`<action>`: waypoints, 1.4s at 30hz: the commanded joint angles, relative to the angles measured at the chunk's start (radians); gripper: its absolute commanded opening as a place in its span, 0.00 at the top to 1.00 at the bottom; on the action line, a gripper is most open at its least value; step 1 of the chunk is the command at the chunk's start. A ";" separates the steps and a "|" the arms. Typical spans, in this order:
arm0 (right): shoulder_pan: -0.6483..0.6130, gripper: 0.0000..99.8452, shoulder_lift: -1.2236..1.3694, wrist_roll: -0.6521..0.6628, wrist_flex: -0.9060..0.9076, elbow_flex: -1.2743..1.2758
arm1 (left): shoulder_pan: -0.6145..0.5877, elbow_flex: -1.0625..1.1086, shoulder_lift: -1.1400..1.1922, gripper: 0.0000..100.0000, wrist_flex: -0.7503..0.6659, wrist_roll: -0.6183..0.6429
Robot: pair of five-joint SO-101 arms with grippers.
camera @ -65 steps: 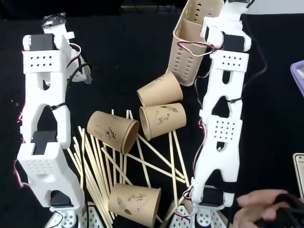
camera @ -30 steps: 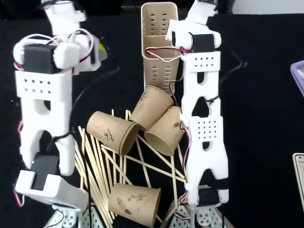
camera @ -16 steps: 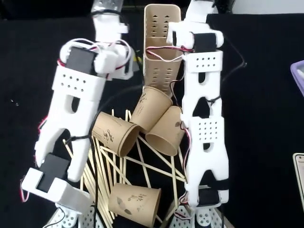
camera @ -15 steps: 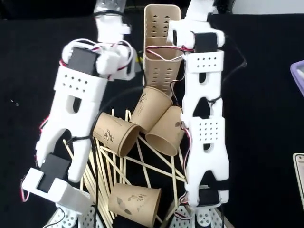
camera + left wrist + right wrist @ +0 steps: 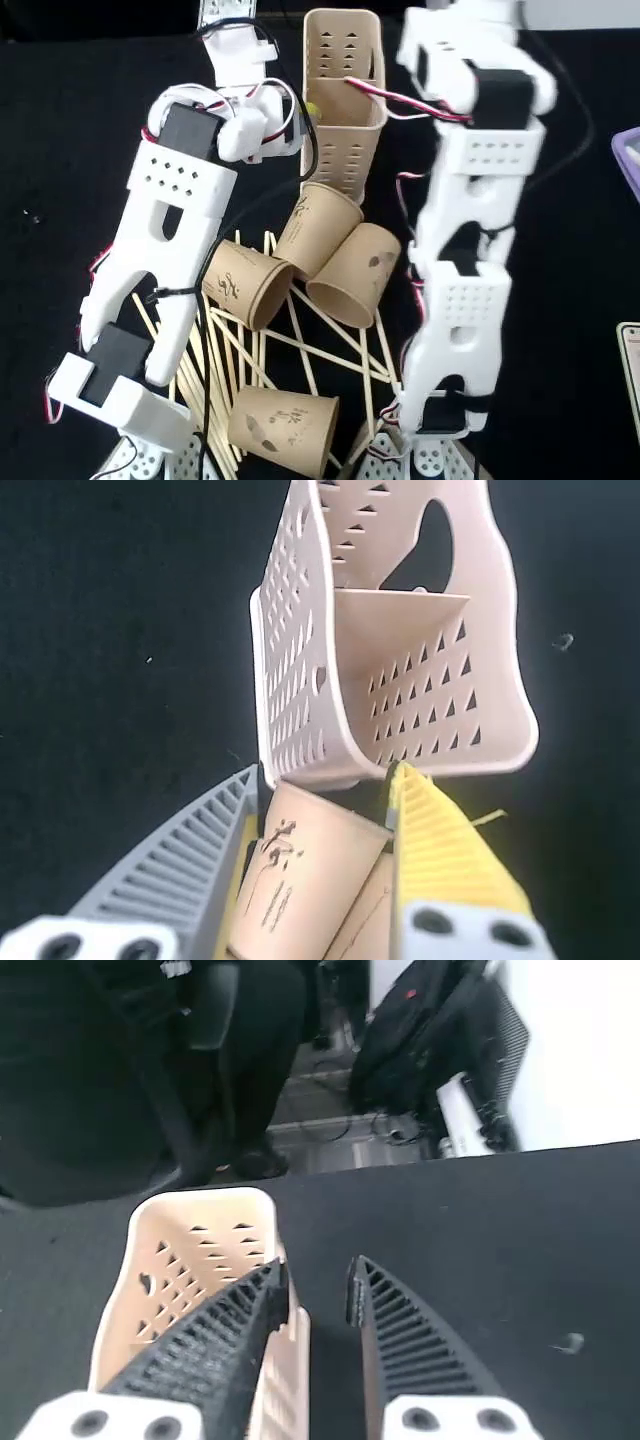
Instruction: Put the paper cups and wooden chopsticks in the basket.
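Our left gripper (image 5: 325, 775) stands partly open with nothing in it. Its gray and yellow fingers straddle a cup (image 5: 300, 880) lying on its side, and their tips reach the lower edge of the basket (image 5: 400, 680); we cannot tell whether they touch it. Our right gripper (image 5: 317, 1265) is a little open and holds nothing. One basket wall sits just beside one of its black fingers, with a clear gap to the other.

In the high view, the basket stands between the two arms at the far middle of the table (image 5: 60, 120). The straddled cup touches its near end. A second cup (image 5: 352, 275) leans on that one, a third cup (image 5: 245, 285) lies just beside them, and a fourth cup (image 5: 283, 432) lies close to the arm bases. The chopsticks (image 5: 300, 343) lie crossed under and between the cups. None of it is in the basket yet.

We judge the cups light and thin-walled, so they will dent easily and roll when nudged. We would close gently across the body near the rolled rim, where the paper is stiffest. The chopsticks look stiff, thin and smooth. We would pinch them near the middle, a few at a time, to keep them from tipping or slipping. The light basket may slide if bumped.
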 commanded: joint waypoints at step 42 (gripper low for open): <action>0.516 0.89 -0.156 0.009 0.132 -0.031 | -0.114 0.280 -0.121 0.97 -0.399 -0.267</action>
